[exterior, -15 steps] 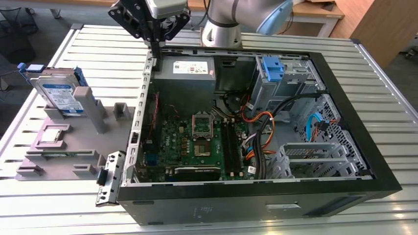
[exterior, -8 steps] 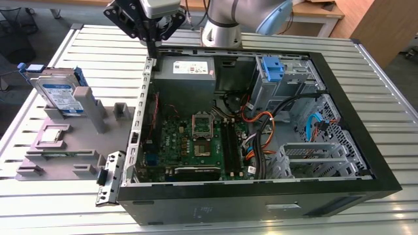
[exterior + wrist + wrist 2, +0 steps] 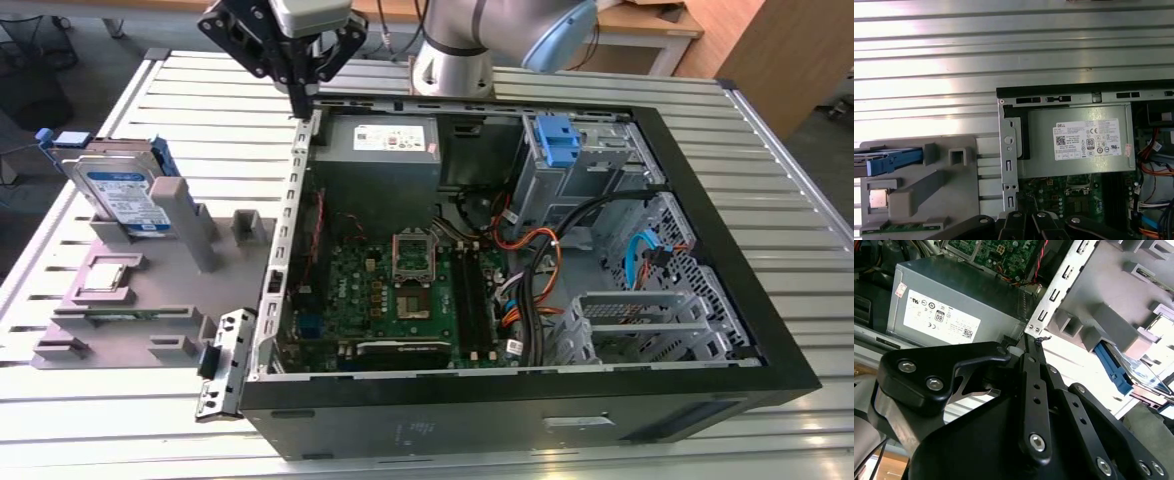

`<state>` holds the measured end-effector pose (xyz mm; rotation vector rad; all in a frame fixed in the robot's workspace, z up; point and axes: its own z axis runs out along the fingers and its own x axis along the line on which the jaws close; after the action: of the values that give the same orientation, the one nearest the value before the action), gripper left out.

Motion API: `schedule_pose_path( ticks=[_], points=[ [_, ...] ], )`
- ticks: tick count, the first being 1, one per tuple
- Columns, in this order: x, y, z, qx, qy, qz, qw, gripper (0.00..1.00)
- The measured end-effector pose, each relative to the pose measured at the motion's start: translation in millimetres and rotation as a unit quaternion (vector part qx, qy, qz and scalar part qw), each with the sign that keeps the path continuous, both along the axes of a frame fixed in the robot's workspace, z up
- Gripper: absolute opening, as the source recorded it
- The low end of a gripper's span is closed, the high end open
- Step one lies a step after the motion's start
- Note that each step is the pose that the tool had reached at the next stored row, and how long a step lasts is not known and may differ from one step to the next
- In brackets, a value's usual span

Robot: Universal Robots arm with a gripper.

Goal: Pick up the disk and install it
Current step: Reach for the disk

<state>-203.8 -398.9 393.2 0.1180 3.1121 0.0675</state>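
Observation:
The disk (image 3: 127, 195) is a silver drive with a blue-and-white label in a blue carrier. It stands on edge in a grey holder (image 3: 147, 290) at the exterior view's left, outside the computer case. In both wrist views the disk (image 3: 1114, 369) (image 3: 891, 161) shows as a blue-edged slab in that holder. My gripper (image 3: 306, 108) hangs over the case's far left corner, beside the power supply (image 3: 380, 140), well apart from the disk. Its black fingers (image 3: 1036, 357) are shut with nothing between them.
The open computer case (image 3: 727, 235) lies on a slatted metal table (image 3: 187, 90), with its motherboard (image 3: 400, 290), cables and drive cage (image 3: 641, 315) exposed. A blue plastic bracket (image 3: 554, 140) sits in the bay at the far right. The grey holder also carries small parts.

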Motion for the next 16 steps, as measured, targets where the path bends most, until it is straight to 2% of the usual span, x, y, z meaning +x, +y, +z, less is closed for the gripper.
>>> schedule_pose_path(
  ticks=[16],
  points=[
    [-20.6,0.0,-0.4,0.0000,0.0000,0.000,1.0000,0.11]
  ],
)
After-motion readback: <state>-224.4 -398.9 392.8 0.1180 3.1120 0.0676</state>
